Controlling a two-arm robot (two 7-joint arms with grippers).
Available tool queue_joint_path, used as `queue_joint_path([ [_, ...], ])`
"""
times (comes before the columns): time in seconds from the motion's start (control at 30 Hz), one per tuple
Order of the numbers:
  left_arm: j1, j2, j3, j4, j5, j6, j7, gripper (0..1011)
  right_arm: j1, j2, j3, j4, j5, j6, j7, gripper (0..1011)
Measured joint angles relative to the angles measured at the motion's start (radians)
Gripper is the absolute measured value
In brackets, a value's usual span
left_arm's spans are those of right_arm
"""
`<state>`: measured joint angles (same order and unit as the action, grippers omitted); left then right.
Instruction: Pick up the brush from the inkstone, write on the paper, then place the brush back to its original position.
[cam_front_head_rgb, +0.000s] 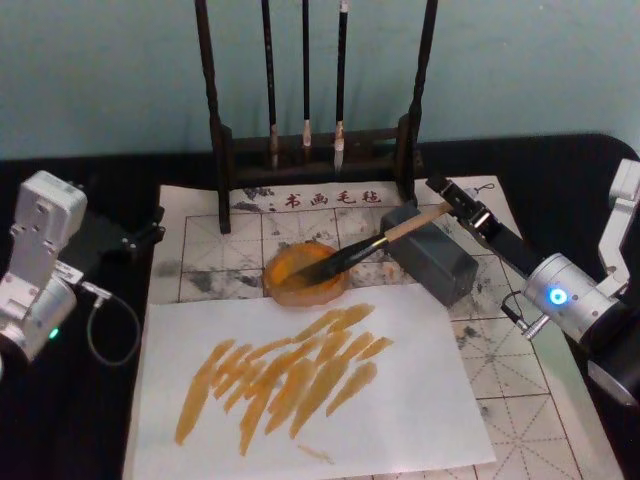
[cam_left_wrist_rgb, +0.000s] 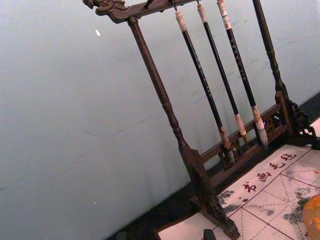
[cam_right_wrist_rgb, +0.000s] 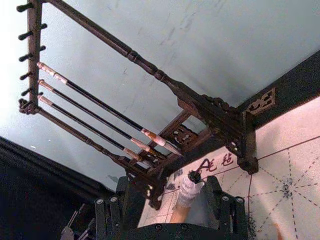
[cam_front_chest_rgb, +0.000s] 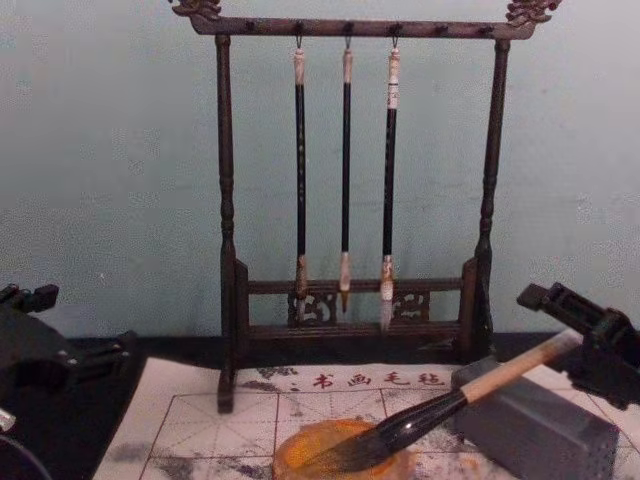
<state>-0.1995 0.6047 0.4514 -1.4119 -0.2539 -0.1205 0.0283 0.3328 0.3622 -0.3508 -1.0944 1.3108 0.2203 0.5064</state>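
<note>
- Over the far right part of the paper (cam_front_head_rgb: 200, 240), the right end effector (cam_front_head_rgb: 447, 200) is being held at the tan top end of the brush (cam_front_head_rgb: 372, 245).
- Its fingers (cam_right_wrist_rgb: 214, 192) are being held apart, one on each side of the handle end. A clear gap is being shown on one side in the right wrist view, so nothing is being gripped.
- The brush is being supported at two spots. Its dark bristles are being rested in the orange dish (cam_front_head_rgb: 290, 288) and its handle is being propped on the grey block (cam_front_head_rgb: 445, 268), tilted up toward the right end effector.
- Dish and block are being carried side by side on the red-gridded paper, dish to the left, in front of the brush rack (cam_front_head_rgb: 375, 165).
- Three thin brushes (cam_front_chest_rgb: 345, 170) are being hung from the rack's top bar, tips down.
- A white sheet (cam_front_head_rgb: 420, 400) is being carried on the near part of the paper, just in front of the dish, with orange strokes (cam_front_head_rgb: 290, 380) across it.
- A row of red characters (cam_front_head_rgb: 330, 198) is being shown along the paper's far edge, between the rack's feet, with grey smudges nearby.
- At the left, the left end effector (cam_front_head_rgb: 150, 232) is being parked over the dark surface (cam_front_head_rgb: 60, 430), beside the paper and well apart from the brush.
</note>
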Motion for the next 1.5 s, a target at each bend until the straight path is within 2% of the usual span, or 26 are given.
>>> queue_joint_path([
  [0.4,0.0,0.0,0.0,0.0,0.0,0.0,0.0,1001,-0.001,0.0,0.001,-0.001,-0.001,0.001,0.0,997],
  [0.5,0.0,0.0,0.0,0.0,0.0,0.0,0.0,1001,-0.001,0.0,0.001,-0.001,-0.001,0.001,0.0,955],
  [0.6,0.0,0.0,0.0,0.0,0.0,0.0,0.0,1001,-0.001,0.0,0.001,-0.001,-0.002,0.001,0.0,855],
  [0.7,0.0,0.0,0.0,0.0,0.0,0.0,0.0,1001,-0.001,0.0,0.001,-0.001,-0.002,0.001,0.0,802],
  [1.33,0.0,0.0,0.0,0.0,0.0,0.0,0.0,1001,-0.001,0.0,0.001,-0.001,-0.002,0.001,0.0,188],
  [1.5,0.0,0.0,0.0,0.0,0.0,0.0,0.0,1001,-0.001,0.0,0.001,-0.001,-0.002,0.001,0.0,183],
])
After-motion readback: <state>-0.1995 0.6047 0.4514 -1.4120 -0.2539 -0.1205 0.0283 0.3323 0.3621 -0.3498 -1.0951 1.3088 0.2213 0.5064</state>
